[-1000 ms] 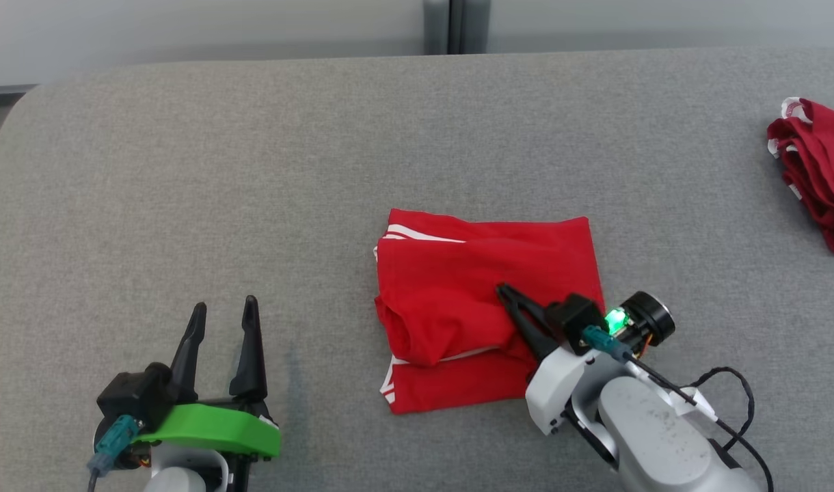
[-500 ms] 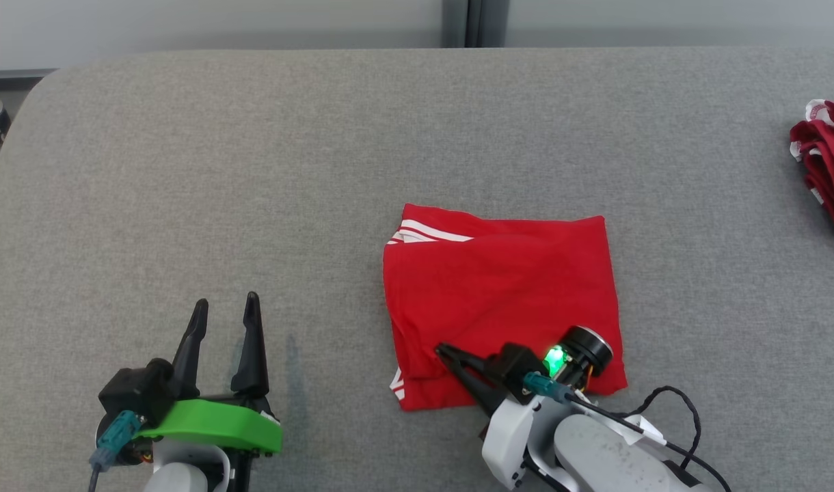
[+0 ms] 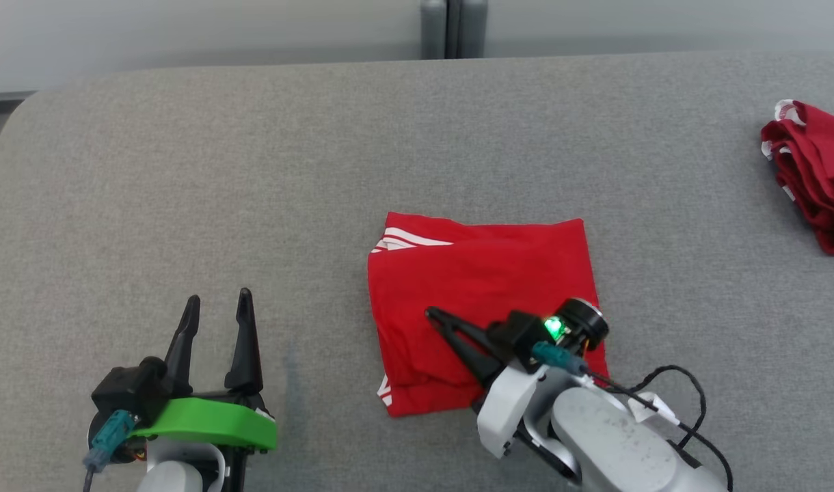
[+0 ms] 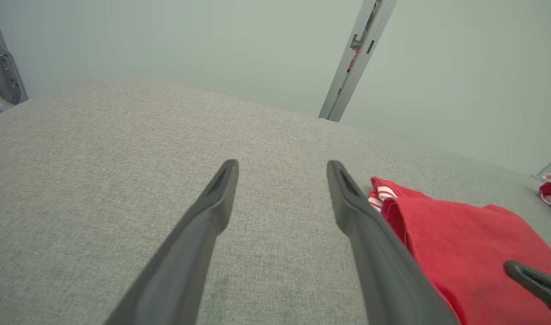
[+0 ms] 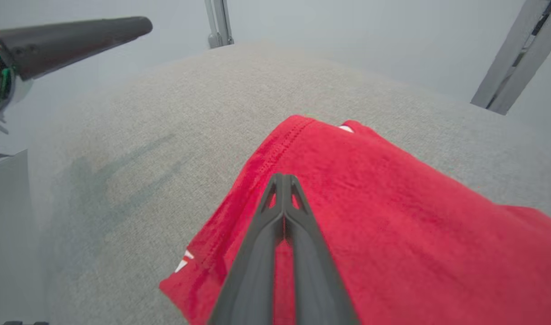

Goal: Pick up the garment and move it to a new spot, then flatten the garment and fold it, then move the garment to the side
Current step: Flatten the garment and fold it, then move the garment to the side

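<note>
The right gripper point(image 3: 432, 316), fingers closed on nothing, has swept across the folded red garment point(image 3: 485, 270) at mid-table point(image 3: 253, 171). The earlier bulge now lies flatter. The left gripper point(image 3: 218, 299) waits open. The move aside remains.

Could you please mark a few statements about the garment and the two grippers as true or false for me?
1. The right gripper is shut and lies over the garment. True.
2. The left gripper is shut on the garment. False: it is open, over bare table, apart from the garment.
3. The garment is folded into a rough rectangle. True.
4. A second red pile lies at the table's left edge. False: it lies at the right edge in the head view.
</note>
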`<state>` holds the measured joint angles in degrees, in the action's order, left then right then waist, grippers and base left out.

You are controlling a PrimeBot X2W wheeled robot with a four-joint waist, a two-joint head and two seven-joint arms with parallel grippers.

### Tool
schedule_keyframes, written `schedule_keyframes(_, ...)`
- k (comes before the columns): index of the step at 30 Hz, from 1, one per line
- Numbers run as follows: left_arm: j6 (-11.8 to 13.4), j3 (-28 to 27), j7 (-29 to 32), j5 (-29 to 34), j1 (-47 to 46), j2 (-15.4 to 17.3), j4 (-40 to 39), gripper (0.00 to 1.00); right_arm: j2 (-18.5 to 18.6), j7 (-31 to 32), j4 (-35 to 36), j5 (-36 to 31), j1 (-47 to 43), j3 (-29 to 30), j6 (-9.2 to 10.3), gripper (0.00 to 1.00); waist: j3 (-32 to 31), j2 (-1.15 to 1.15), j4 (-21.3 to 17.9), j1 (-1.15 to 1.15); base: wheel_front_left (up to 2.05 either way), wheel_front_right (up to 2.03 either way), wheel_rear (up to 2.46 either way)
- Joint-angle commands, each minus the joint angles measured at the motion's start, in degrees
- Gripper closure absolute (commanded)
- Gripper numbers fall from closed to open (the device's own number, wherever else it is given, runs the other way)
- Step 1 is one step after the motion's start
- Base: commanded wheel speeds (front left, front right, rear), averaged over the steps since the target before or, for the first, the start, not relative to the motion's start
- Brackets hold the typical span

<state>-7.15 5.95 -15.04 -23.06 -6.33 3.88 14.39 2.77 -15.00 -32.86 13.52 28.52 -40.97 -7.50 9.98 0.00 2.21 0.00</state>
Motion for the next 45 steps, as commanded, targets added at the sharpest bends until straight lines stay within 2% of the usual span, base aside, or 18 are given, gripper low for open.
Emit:
schedule_keyframes(1,-0.41,-0.14,-0.16,0.68,0.31,-0.23,-0.58,0.0,0.25,-0.24,1.25,-0.1,-1.49,2.29,0.03,0.72,-1.34,0.0,-1.22,0.0,0.0,0.0,0.0)
schedule_keyframes(3,-0.32,-0.08,-0.16,1.0,0.88,-0.34,-0.93,0.0,0.27,-0.24,3.2,-0.26,-2.69,6.01,0.03,0.42,-2.31,0.0,-2.07,0.0,0.0,0.0,0.0)
schedule_keyframes(4,-0.32,0.0,-0.16,1.23,1.29,-0.35,-1.05,0.0,0.23,-0.24,4.27,-0.07,-3.47,8.21,0.03,0.03,-2.83,0.0,-2.51,0.0,0.0,0.0,0.0)
schedule_keyframes(5,-0.32,0.0,-0.16,1.29,1.54,-0.36,-1.15,0.0,0.26,-0.24,5.06,0.13,-4.09,10.28,0.03,0.0,-3.28,0.0,-2.9,0.0,0.0,0.0,0.0)
schedule_keyframes(14,0.16,-0.04,-0.16,2.83,4.49,-0.71,-0.2,0.0,0.22,-0.24,9.85,-2.08,-10.86,25.19,0.03,0.0,-7.4,0.0,-5.58,0.0,0.0,0.0,0.0)
schedule_keyframes(16,1.05,-1.08,-0.15,2.43,5.46,-0.72,-0.52,0.0,0.21,-0.24,10.53,-2.81,-12.59,27.52,0.03,0.0,-8.16,0.0,-5.97,0.0,0.0,0.0,0.0)
schedule_keyframes(24,1.91,-2.2,-0.16,3.02,9.98,-0.88,-1.91,0.0,0.22,-0.24,13.83,-3.9,-19.62,35.53,0.03,0.0,-9.82,0.0,-5.78,0.0,0.0,0.0,0.0)
schedule_keyframes(31,2.09,-2.62,-0.16,3.1,12.03,-0.94,-2.43,0.0,0.22,-0.24,15.22,-3.35,-23.13,37.76,0.03,0.0,-9.97,0.0,-5.63,0.0,0.0,0.0,0.0)
schedule_keyframes(45,1.81,-2.08,-0.16,2.31,10.95,-0.95,-1.72,0.0,0.23,-0.24,14.88,-3.86,-22.88,38.84,0.03,0.0,-9.79,0.0,-5.52,0.0,0.0,0.0,0.0)
